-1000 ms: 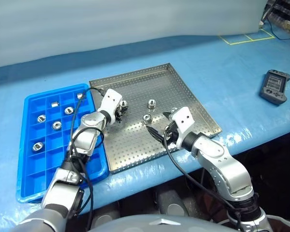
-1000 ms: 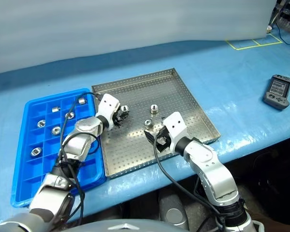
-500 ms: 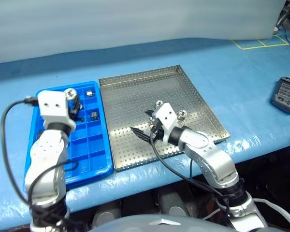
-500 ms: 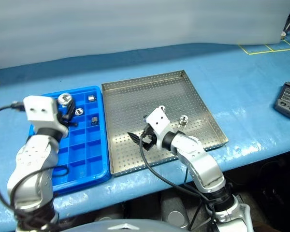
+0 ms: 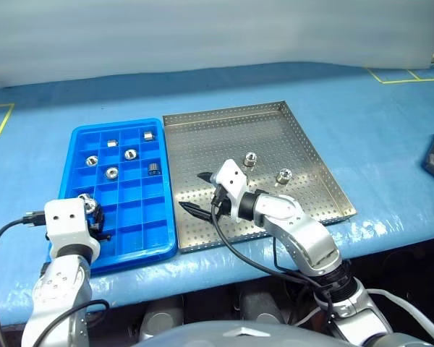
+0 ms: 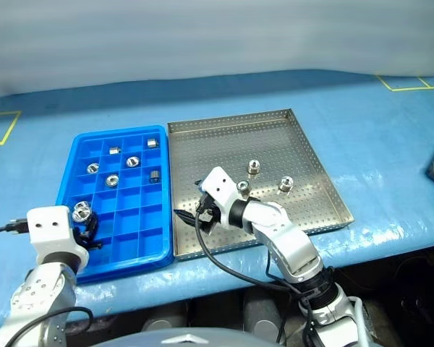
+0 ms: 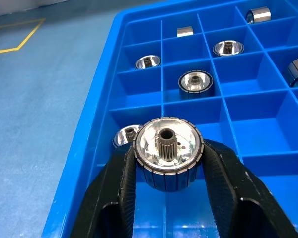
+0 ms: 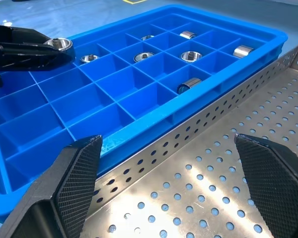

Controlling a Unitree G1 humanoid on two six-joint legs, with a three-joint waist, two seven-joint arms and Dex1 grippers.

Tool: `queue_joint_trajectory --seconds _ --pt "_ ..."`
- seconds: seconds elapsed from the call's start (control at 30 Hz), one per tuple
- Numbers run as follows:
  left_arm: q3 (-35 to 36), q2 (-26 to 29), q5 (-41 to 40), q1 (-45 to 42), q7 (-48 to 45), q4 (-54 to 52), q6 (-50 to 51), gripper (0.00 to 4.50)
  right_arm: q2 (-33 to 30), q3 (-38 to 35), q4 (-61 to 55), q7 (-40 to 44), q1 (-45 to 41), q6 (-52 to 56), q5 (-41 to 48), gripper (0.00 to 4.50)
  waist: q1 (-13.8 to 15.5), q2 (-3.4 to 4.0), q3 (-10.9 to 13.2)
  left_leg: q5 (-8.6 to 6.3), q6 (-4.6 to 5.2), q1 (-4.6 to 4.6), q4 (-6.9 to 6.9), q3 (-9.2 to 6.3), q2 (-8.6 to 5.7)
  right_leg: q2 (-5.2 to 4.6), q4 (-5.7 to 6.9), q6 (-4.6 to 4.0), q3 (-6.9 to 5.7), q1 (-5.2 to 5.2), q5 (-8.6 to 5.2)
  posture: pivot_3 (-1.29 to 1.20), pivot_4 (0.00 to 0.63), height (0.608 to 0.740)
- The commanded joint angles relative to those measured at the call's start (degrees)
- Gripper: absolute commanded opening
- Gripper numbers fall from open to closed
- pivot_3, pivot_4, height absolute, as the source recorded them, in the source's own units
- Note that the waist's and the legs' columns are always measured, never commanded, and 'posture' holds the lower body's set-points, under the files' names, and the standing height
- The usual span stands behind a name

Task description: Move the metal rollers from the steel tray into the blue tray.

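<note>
Right now my left gripper (image 7: 168, 163) has its two black fingers clamped on one shiny silver ring-shaped metal roller (image 7: 168, 150), held above the near left compartments of the bright blue gridded plastic tray (image 5: 158, 238). I count several more rollers already lying in the tray's far compartments, each in its own square. My right gripper (image 5: 197, 192) hangs with its fingers spread wide and nothing between them, over the near left part of the large silvery perforated steel tray (image 5: 311, 163), close to the rim that sits against the blue tray. Three rollers (image 5: 250, 158) stand on the steel tray to the right of that gripper, apart from each other.
</note>
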Motion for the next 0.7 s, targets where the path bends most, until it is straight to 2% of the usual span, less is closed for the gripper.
queue_joint_trajectory --seconds 0.03,0.3,0.57,0.6,0.7 --pt "-0.4 0.4 -1.2 -0.1 -1.4 0.1 0.4 1.66 0.5 -0.3 -1.4 0.2 -0.8 -1.1 0.4 4.50 -0.1 0.00 0.0 0.00 0.00 0.00 0.00 0.00 0.00 0.00 0.00 0.00 0.00 0.00 0.00 0.13 0.150 0.740" --pt "-1.1 3.9 -2.4 -2.4 -3.6 2.0 5.7 1.66 0.5 -1.6 -2.6 -1.6 0.4 -0.6 0.1 4.50 -0.4 0.00 0.0 0.00 0.00 -0.01 -0.02 0.00 0.00 0.00 0.00 -0.01 -0.02 -0.02 -0.01 0.08 0.150 0.740" --pt "-1.4 10.0 -5.2 -11.9 -7.6 3.0 8.3 4.29 -1.5 -5.5 -5.9 -4.4 3.0 0.9 0.4 4.50 -1.0 0.00 0.0 0.02 -0.04 -0.01 -0.01 -0.03 0.00 -0.02 -0.01 -0.01 -0.07 0.00 -0.01 0.01 0.150 0.740" --pt "-2.0 11.5 -5.2 -13.7 -8.2 3.9 8.4 4.48 -2.0 -6.2 -6.4 -4.8 3.6 1.0 0.2 4.50 -1.2 0.00 0.0 0.02 -0.04 -0.02 -0.02 -0.03 0.00 -0.03 -0.01 -0.01 -0.07 0.00 -0.01 -0.01 0.150 0.740" --pt "-3.0 13.8 -6.2 -17.8 -9.9 5.6 7.4 4.48 -2.8 -7.8 -7.7 -5.9 4.9 1.5 0.3 4.50 -1.9 0.01 0.0 0.02 -0.04 -0.02 -0.06 -0.04 0.00 -0.02 0.00 -0.02 -0.08 -0.01 -0.01 -0.04 0.150 0.740"
